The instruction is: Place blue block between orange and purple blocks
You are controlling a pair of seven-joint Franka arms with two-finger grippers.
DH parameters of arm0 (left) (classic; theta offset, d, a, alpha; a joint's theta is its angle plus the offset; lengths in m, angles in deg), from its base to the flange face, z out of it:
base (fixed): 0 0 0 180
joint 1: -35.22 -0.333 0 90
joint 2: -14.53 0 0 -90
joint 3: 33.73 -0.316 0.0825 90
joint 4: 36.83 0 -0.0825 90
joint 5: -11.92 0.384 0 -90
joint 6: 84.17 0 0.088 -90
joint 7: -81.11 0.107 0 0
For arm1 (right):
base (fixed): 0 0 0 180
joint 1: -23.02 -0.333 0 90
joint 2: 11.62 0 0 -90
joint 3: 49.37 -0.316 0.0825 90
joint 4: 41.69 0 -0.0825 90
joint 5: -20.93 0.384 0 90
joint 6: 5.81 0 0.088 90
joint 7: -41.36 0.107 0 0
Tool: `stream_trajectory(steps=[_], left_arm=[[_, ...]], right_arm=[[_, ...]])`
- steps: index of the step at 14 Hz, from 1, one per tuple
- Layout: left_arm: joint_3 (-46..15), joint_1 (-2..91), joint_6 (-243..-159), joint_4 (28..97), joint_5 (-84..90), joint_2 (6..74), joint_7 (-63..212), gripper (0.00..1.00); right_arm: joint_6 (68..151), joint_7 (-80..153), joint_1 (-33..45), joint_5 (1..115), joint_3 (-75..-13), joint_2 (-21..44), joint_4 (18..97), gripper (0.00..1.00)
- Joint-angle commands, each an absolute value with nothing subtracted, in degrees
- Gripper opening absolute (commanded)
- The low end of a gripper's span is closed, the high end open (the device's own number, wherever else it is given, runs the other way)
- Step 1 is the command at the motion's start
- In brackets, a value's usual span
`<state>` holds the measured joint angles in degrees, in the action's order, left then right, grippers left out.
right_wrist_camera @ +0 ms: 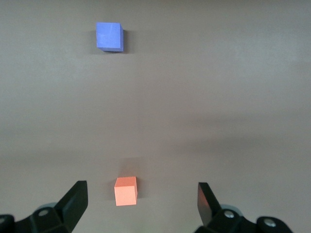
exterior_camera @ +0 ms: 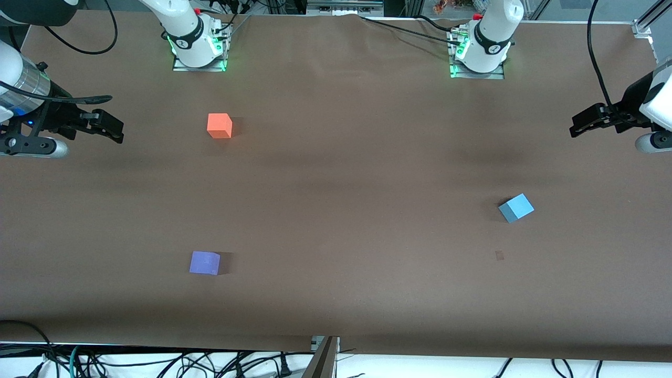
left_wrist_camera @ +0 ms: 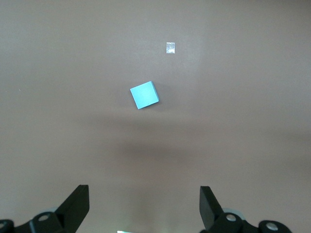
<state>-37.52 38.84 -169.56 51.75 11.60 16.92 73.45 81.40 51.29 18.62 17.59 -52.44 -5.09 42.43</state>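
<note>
Both arms are waiting: left end effector (left_wrist_camera: 144, 206) and right end effector (right_wrist_camera: 141, 204) spread apart. Left should be descending squarely, matching the turned blue block (exterior_camera: 516, 208).

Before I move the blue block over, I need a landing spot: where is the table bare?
Bare brown table lies between the orange block and the purple block, and across the wide middle to the blue block. Nothing is crowded. The left tool and right tool, both open, hang over the table's ends.
</note>
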Motion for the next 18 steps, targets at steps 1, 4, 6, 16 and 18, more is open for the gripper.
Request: stream_trajectory(steps=[1, 4, 6, 16, 18], left_arm=[[-37.6, 38.74, -169.51, 51.94, 10.08, 15.94, 73.63, 1.0], [-37.42, 38.83, -169.33, 51.68, 9.99, 16.12, 73.55, 1.0], [-37.42, 38.74, -169.33, 51.68, 9.99, 16.12, 73.55, 1.0], [-37.16, 39.0, -167.49, 51.94, 10.69, 16.12, 74.16, 1.0], [-37.68, 38.74, -167.49, 51.77, 10.17, 16.38, 73.98, 1.0]], right_arm=[[81.73, 51.12, 18.89, 17.59, -52.62, -5.38, 42.6, 1.0], [81.64, 51.12, 18.89, 17.67, -52.62, -5.46, 42.6, 1.0], [81.64, 50.94, 18.63, 17.5, -52.88, -5.46, 42.6, 1.0], [81.82, 50.85, 19.07, 20.47, -52.53, -5.46, 42.6, 1.0], [81.82, 50.5, 19.07, 20.66, -52.53, -5.46, 42.6, 1.0]])
